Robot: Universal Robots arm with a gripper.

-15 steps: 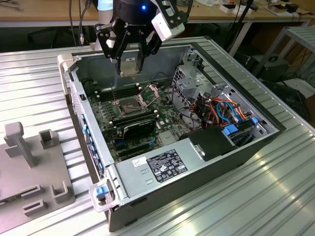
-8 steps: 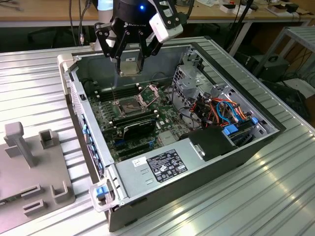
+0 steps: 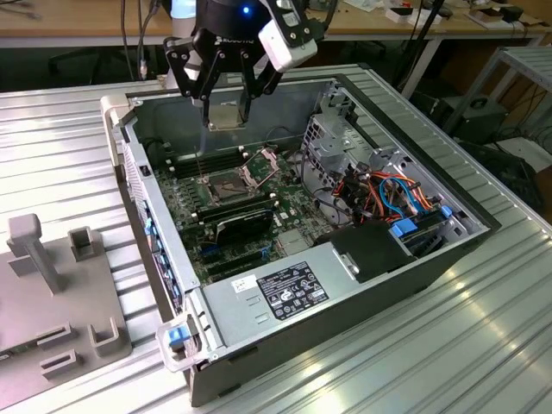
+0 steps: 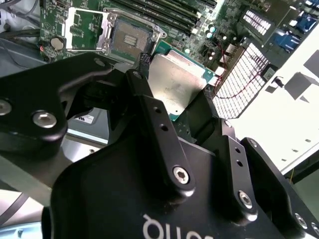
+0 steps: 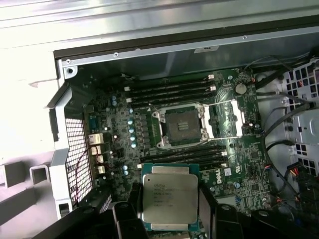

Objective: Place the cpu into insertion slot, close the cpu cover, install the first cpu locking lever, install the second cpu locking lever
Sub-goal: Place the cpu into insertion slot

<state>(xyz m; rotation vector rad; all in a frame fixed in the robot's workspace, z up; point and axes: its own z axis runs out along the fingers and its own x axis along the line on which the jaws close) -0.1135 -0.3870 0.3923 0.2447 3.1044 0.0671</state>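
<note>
**Robot gripper holds the cpu in the air above an open computer**

The black gripper (image 3: 225, 110) has its fingers (image 4: 149, 107) closed on opposite edges of the cpu (image 5: 169, 198), a flat square chip with a silvery-grey metal top. The chip is level and held in the air, above the insertion slot (image 5: 179, 125) and apart from it, touching nothing else.

The insertion slot is a dark square socket with a thin metal rim. It lies bare, with no chip in it. Just beside the slot, the cpu cover (image 5: 231, 118), a thin metal frame with a large window, is swung open on its hinge so that the green circuit board (image 5: 249, 164) shows through it.

Long black memory sticks (image 5: 169, 89) run in rows along two opposite sides of the slot.

Around the slot and board stands the open computer case (image 3: 259, 362). A silver power supply (image 3: 285, 293) sits inside it, well apart from the slot.

The case rests on a ribbed metal worktop (image 3: 483, 345). Farther from the slot, at the exterior view's left, a grey fixture (image 3: 60, 293) sits on the worktop.
</note>
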